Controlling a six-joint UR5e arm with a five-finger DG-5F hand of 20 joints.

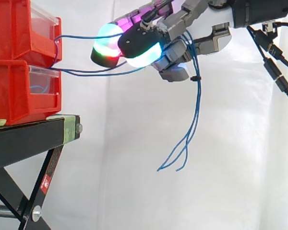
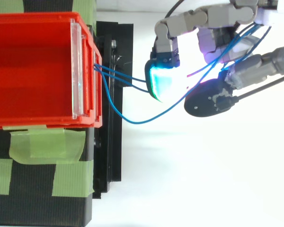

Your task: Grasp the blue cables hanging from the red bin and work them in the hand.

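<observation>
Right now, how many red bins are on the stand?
2, stacked: the upper red bin sits on the lower red bin, on the black stand. More may lie past the left edge.

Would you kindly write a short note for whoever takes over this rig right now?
Hand state: the robot hand is shut on the blue cables, fingers curled round them, held in the air in front of the red bins.
Things: the cables run from the bins' front across to the robot hand, one sagging in a loop. Their free ends dangle below it. The bins sit on the black stand.
Done: the grasp.
Left: working the cables in the hand.
</observation>
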